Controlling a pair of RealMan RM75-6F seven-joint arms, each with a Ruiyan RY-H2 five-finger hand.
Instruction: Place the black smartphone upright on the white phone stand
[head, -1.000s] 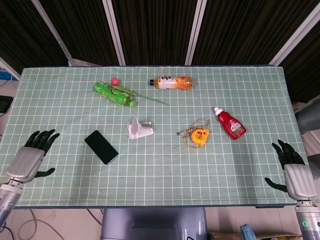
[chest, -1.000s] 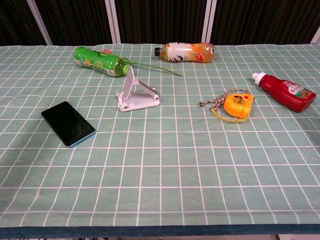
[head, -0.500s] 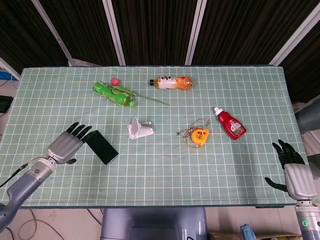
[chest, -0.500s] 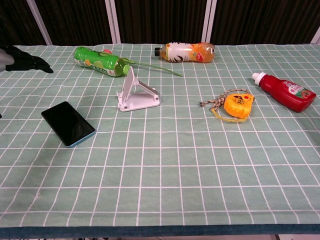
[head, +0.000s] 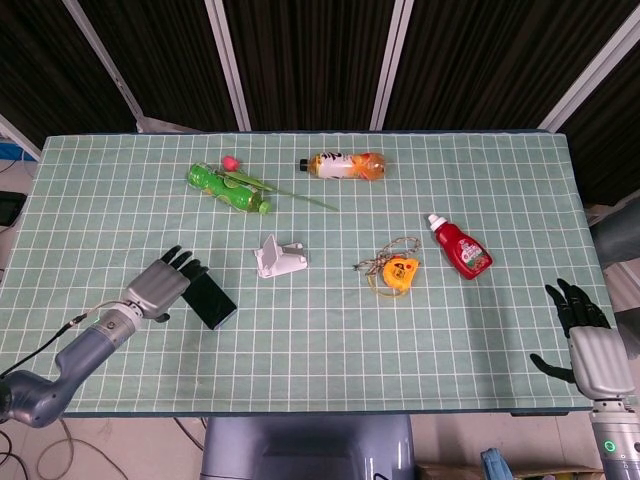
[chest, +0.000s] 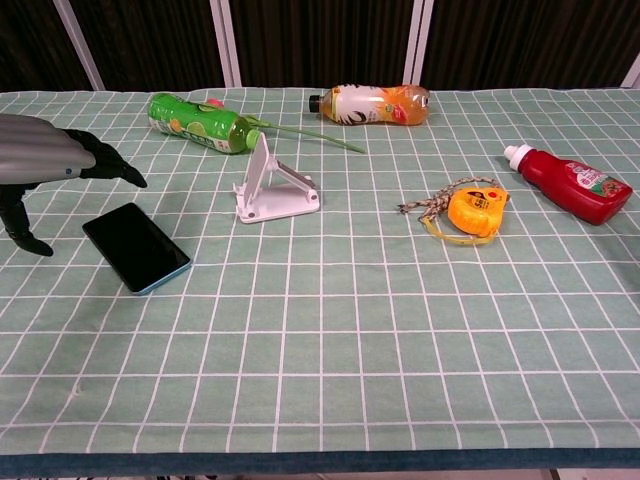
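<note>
The black smartphone (head: 211, 299) (chest: 137, 246) lies flat, screen up, on the green checked tablecloth left of centre. The white phone stand (head: 277, 259) (chest: 272, 189) sits a short way to its right with nothing on it. My left hand (head: 162, 283) (chest: 50, 168) hovers over the phone's left end with its fingers spread and holds nothing; in the head view its fingertips overlap the phone's upper left corner. My right hand (head: 586, 340) hovers at the table's right front edge, fingers apart, holding nothing. It does not show in the chest view.
A green bottle (head: 229, 187) and an artificial flower with a long stem (head: 290, 194) lie behind the stand. An orange drink bottle (head: 347, 165) lies at the back centre. An orange tape measure (head: 400, 271) and a red ketchup bottle (head: 460, 247) lie to the right.
My left hand has moved in from the table's left front edge toward the right and now hangs over the phone's left end. The phone, the stand and my right hand have not moved.
</note>
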